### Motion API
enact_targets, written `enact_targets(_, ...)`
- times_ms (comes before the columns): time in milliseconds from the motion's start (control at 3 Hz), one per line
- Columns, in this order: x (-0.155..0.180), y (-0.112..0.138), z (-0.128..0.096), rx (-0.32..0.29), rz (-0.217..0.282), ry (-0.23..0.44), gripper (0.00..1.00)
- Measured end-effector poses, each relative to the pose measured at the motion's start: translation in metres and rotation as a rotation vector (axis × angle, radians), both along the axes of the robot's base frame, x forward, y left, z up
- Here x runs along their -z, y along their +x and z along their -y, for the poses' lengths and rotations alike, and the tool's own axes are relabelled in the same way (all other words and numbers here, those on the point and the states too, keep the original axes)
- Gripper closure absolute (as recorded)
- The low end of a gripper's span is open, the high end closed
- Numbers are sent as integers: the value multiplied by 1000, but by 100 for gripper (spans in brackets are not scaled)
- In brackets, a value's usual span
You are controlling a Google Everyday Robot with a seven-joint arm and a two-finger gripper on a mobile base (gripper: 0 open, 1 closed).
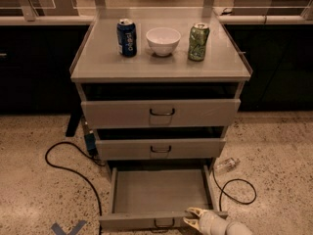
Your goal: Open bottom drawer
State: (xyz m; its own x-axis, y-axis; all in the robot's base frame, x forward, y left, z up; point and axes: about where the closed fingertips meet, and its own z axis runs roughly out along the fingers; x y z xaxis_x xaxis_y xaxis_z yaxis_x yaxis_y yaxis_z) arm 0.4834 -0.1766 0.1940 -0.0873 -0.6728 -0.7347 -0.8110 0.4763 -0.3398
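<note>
The bottom drawer (132,221) of the grey cabinet stands pulled far out, its empty inside showing. Its small dark loop handle (164,223) sits at the centre of the front, at the bottom edge of the view. My gripper (191,217), white with pale fingers, comes in from the lower right and sits at the drawer's front edge, just right of the handle. The arm behind it is cut off by the frame.
The top drawer (161,112) and middle drawer (160,149) stand above. On the cabinet top are a blue Pepsi can (126,37), a white bowl (163,40) and a green can (198,42). A black cable (68,170) loops on the floor left, another cable (238,192) right, beside a plastic bottle (226,164).
</note>
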Motion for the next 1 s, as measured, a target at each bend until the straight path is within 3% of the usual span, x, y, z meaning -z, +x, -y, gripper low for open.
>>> enact_targets(667,0,0,0,0,0,0,13)
enact_targets(1000,0,0,0,0,0,0,0)
